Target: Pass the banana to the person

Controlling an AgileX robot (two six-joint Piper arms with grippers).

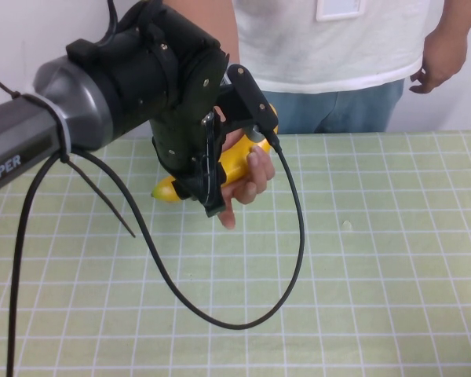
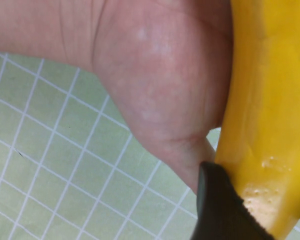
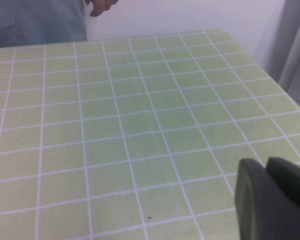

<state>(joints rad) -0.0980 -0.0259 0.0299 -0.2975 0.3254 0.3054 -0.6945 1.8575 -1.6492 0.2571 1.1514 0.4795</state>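
Note:
The yellow banana (image 1: 237,159) is held above the green gridded table (image 1: 377,259), its tip pointing left. My left gripper (image 1: 229,141) is shut on the banana, at the table's far left-middle. The person (image 1: 330,47), in a white T-shirt and blue jeans, stands behind the table, and their hand (image 1: 250,179) is wrapped around the banana beside my fingers. In the left wrist view the banana (image 2: 270,100) lies against the person's palm (image 2: 155,75), with one black finger (image 2: 215,205) pressed on it. My right gripper (image 3: 264,164) is shut and empty, well above the table.
A black cable (image 1: 290,236) hangs in a loop from the left arm above the table. The person's other hand (image 1: 439,59) hangs at the far right. The table's far right edge (image 3: 255,55) shows in the right wrist view.

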